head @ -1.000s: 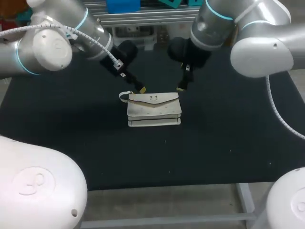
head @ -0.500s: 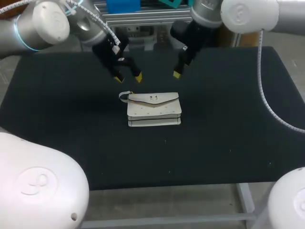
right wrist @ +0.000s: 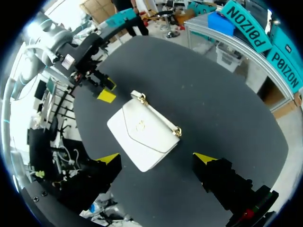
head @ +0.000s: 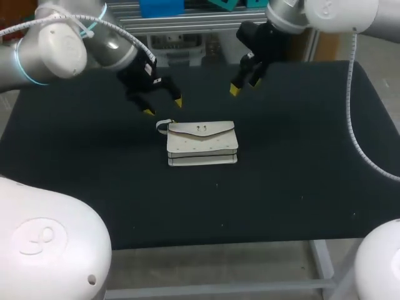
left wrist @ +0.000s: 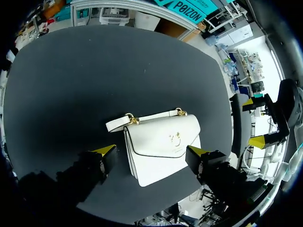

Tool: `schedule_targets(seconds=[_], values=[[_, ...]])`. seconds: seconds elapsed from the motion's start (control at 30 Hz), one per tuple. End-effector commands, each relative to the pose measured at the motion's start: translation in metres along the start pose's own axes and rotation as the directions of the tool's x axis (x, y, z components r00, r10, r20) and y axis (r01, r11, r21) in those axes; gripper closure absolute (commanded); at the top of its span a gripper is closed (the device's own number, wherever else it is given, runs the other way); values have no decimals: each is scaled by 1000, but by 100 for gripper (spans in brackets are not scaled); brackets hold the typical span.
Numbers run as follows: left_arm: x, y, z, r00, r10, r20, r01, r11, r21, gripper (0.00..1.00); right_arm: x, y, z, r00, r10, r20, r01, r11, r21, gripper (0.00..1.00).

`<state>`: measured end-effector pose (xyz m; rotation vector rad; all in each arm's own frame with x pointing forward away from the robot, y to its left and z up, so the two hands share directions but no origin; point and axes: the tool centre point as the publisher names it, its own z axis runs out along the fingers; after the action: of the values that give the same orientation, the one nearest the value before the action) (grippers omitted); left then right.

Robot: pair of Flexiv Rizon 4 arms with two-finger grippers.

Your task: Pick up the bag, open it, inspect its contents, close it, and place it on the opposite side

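A white handbag (head: 202, 144) with gold fittings lies flat on the black table (head: 300, 169), its flap closed and its short strap (head: 163, 125) curled at the left end. My left gripper (head: 164, 107) hangs open above and behind the bag's left end, touching nothing. My right gripper (head: 244, 86) hangs open above and behind its right end. The left wrist view looks down on the bag (left wrist: 161, 149) between the open left gripper (left wrist: 150, 152) tips, well below them. The right wrist view shows the bag (right wrist: 144, 135) below the open right gripper (right wrist: 156, 158), apart from it.
The black table spreads wide on every side of the bag. In the left wrist view my right gripper (left wrist: 253, 121) shows off to the side; in the right wrist view my left gripper (right wrist: 102, 90) shows beyond the bag.
Both grippers, which were above the bag's back edge, have drawn back from it. The bag has not moved.
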<state>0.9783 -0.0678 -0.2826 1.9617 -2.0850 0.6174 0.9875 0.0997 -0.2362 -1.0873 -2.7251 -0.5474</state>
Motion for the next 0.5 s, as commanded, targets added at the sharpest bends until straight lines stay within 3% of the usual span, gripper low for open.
schedule_targets(seconds=[0.03,0.27,0.3,0.37,0.47,0.5], values=[[8,10,-4,994,-53,95,39,989,143,0,3,-4,0,1000,0,8,0,1000,-12,0],[8,10,-4,994,-53,95,39,989,143,0,3,-4,0,1000,0,8,0,1000,-12,0],[8,10,-4,994,-53,95,39,989,143,0,2,-1,2,999,24,-30,-26,999,-48,0],[10,1,6,966,-244,88,223,954,198,0,-1,0,3,993,100,-60,-105,990,-91,0],[5,2,12,934,-356,15,348,922,169,0,-7,-2,6,965,229,-130,-244,963,-116,0],[3,4,13,927,-375,-33,376,919,121,0,-10,-4,7,947,283,-152,-303,943,-135,0]])
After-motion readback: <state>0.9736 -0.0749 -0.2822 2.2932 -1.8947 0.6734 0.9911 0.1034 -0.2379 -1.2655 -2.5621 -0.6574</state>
